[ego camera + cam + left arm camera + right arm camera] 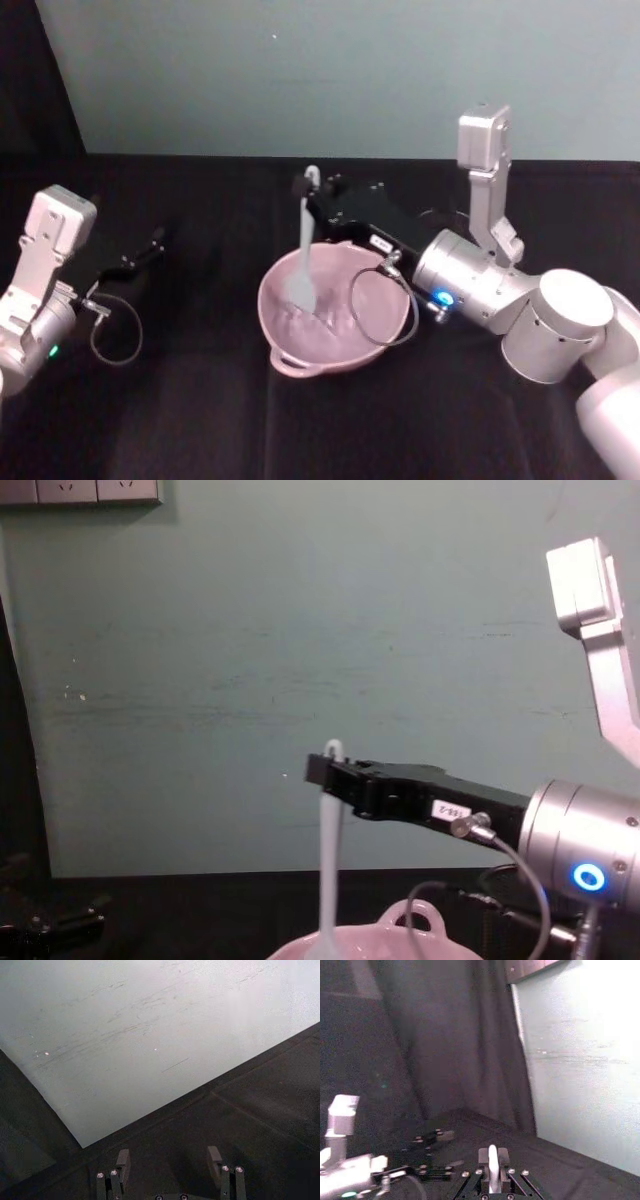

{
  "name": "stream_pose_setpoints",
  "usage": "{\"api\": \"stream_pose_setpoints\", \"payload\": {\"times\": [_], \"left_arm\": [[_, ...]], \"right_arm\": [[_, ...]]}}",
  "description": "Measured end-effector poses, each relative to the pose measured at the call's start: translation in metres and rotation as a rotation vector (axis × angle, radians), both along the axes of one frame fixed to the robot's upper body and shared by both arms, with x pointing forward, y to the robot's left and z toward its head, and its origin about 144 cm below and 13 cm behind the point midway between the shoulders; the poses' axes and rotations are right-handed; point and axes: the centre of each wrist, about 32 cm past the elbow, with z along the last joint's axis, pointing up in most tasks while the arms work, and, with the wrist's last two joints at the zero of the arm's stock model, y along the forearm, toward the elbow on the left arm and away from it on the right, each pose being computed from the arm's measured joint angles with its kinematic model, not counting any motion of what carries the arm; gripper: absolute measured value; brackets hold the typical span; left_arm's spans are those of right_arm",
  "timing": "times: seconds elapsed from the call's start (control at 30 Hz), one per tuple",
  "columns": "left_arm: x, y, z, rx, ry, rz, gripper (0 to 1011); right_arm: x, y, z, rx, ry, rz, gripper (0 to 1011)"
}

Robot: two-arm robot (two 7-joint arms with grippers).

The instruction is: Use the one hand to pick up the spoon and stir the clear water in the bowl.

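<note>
Pick-up is judged done: the long slim white plastic spoon (303,250) is clamped near its handle end by the long flat black right claw (312,186), and in the right wrist view the jaws are seen closed on the handle. The spoon is held almost upright, with its flat head dipped into the water of the wide pale pink glossy bowl (272,300), which is set mid-way across the black-draped desk (200,430). Stirring is judged to be in hand. The water surface looks uneven, but the number of turns made cannot be told, so the stir itself is left to finish. Pose: the silver right arm is reached in from the right, forearm roughly level, with the claw pointed left above the bowl's far rim. The left claw (150,245) is parked well to the left, low over the desk, fingers apart, nothing held.
</note>
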Motion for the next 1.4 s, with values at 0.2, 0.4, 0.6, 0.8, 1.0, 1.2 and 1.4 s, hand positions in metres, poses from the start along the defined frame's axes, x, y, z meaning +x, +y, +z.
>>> {"api": "stream_pose_setpoints", "payload": {"times": [0.2,0.4,0.6,0.8,1.0,1.2,1.4], "left_arm": [[0.000,0.000,0.000,0.000,0.000,0.000,1011],[0.000,0.000,0.000,0.000,0.000,0.000,1011],[0.000,0.000,0.000,0.000,0.000,0.000,1011],[0.000,0.000,0.000,0.000,0.000,0.000,1011],[0.000,0.000,0.000,0.000,0.000,0.000,1011],[0.000,0.000,0.000,0.000,0.000,0.000,1011],[0.000,0.000,0.000,0.000,0.000,0.000,1011]], "right_arm": [[0.013,-0.020,0.002,-0.005,-0.004,-0.084,121],[0.013,-0.040,0.005,-0.012,-0.014,-0.138,121],[0.005,-0.048,0.005,-0.022,-0.014,-0.145,121],[-0.006,-0.050,0.006,-0.033,-0.019,-0.131,121],[-0.022,-0.044,0.007,-0.052,-0.026,-0.090,121],[-0.035,-0.032,0.009,-0.051,-0.031,-0.027,121],[-0.039,-0.015,0.011,-0.040,-0.035,0.030,121]]}}
